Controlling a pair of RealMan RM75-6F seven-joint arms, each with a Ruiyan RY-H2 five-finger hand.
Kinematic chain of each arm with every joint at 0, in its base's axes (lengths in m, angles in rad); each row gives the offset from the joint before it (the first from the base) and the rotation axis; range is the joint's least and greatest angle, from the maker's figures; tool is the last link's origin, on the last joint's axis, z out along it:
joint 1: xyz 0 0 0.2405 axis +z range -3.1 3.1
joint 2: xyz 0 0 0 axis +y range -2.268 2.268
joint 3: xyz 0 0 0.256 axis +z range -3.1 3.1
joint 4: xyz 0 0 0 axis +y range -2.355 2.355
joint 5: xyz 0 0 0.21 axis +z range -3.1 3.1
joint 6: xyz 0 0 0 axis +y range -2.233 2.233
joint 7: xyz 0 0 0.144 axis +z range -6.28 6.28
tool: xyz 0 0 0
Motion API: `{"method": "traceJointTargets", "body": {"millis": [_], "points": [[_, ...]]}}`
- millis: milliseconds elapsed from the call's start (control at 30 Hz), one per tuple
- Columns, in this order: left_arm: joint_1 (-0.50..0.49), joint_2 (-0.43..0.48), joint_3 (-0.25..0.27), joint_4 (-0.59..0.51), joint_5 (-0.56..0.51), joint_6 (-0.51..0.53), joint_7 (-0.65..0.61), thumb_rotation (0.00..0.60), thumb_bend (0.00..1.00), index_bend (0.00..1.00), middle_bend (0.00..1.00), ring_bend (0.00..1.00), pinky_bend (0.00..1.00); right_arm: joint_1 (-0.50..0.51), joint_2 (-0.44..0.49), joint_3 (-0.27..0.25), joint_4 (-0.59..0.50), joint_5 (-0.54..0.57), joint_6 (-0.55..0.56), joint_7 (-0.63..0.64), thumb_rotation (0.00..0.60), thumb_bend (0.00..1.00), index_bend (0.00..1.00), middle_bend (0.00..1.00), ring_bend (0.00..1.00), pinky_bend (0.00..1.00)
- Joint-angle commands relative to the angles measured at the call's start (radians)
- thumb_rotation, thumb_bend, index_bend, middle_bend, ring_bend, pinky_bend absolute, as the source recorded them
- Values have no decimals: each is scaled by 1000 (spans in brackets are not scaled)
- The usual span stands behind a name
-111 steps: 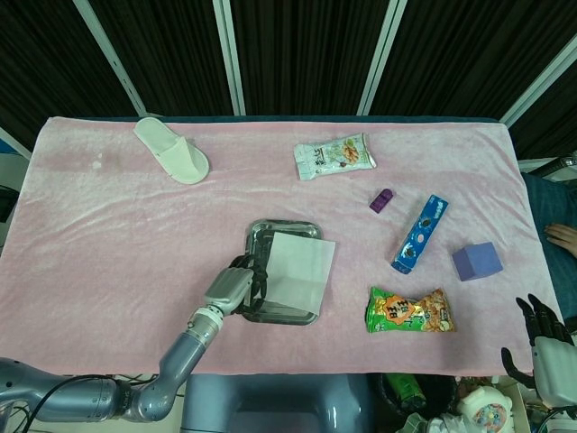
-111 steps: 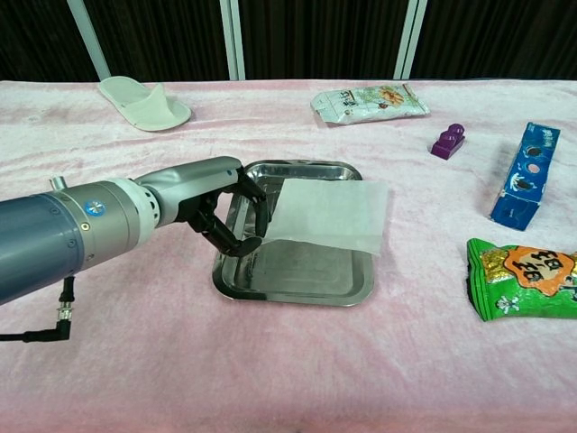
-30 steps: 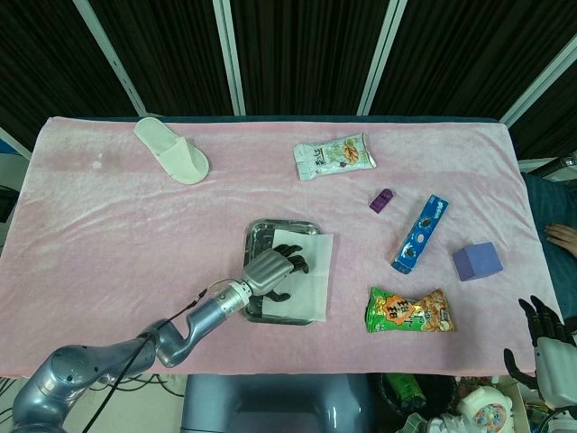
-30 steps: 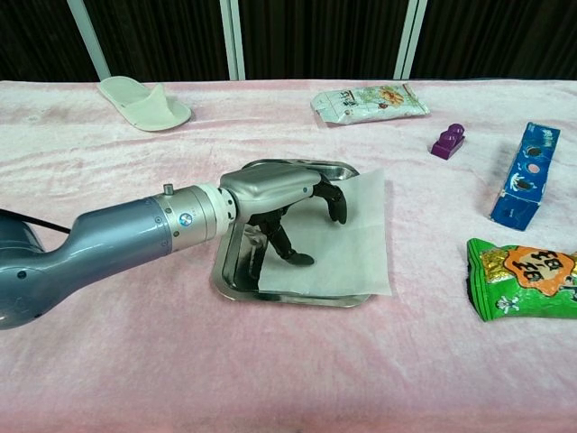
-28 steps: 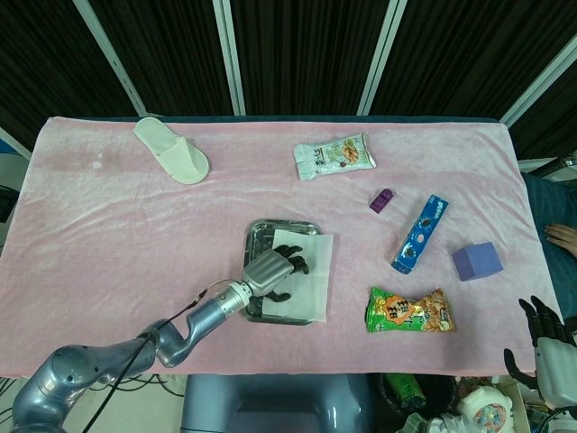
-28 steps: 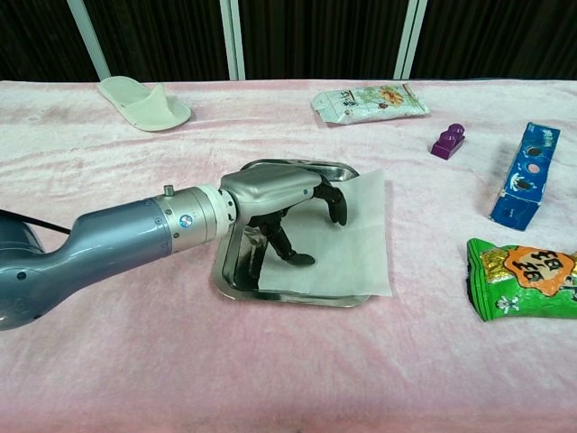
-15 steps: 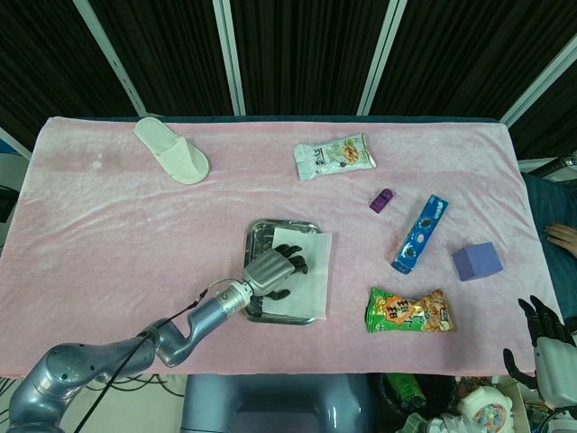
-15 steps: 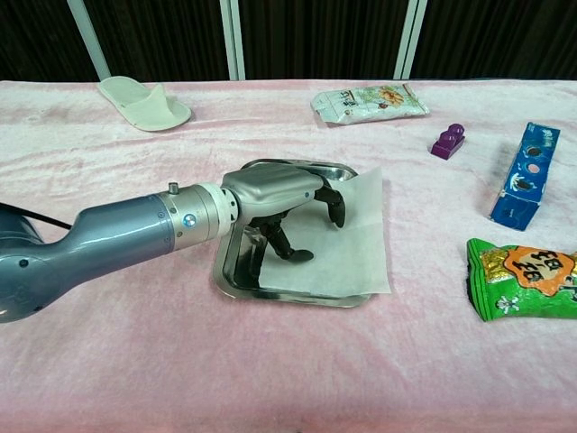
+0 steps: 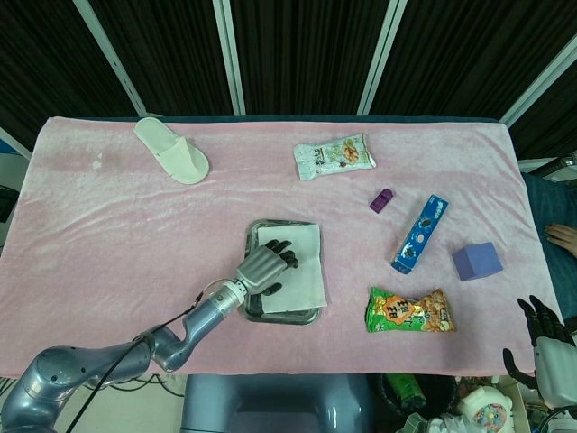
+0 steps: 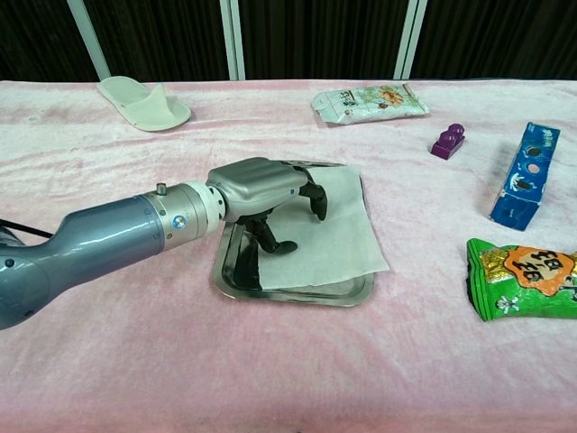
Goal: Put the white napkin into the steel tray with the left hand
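White napkin [image 10: 329, 230] lies in the steel tray [image 10: 233, 273], right edge overhanging the rim at 3 o'clock — final seating step. Left hand [image 10: 261, 194] rests on it, fingers curled down, pressing rather than gripping. Next: nudge toward 9 o'clock, then lift off. Since a second ago, hand and napkin shifted left — less overhang. Right hand [image 9: 544, 347] idle off-table, fingers spread.

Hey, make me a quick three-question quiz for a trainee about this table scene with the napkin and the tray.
1. True or false: the left hand rests on the white napkin.
2. What does the napkin's right edge overhang? A) steel tray B) white slipper C) blue box
3. Fill in: the purple toy lies between the blue box and the ___ near the far edge.

Key: 1 true; 2 A; 3 snack packet
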State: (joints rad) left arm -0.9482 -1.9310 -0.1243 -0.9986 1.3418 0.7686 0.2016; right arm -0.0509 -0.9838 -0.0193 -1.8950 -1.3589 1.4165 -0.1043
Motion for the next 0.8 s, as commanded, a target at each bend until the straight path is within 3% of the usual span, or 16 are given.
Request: {"method": "traceJointTargets", "body": {"millis": [33, 333, 800], "points": [[10, 9, -12, -25, -29, -2, 32, 600, 212, 316, 290, 93, 197, 0, 0, 0, 0, 0, 0, -1, 600, 356, 0, 0, 57, 164], [14, 35, -16, -91, -37, -2, 36, 600, 212, 315, 290, 94, 207, 2, 1, 1, -3, 5, -4, 0, 600, 357, 0, 0, 58, 164], [-17, 67, 68, -7, 154, 40, -131, 600, 212, 313, 291, 93, 178, 2, -1, 1, -3, 5, -4, 0, 600, 357, 0, 0, 57, 164]]}}
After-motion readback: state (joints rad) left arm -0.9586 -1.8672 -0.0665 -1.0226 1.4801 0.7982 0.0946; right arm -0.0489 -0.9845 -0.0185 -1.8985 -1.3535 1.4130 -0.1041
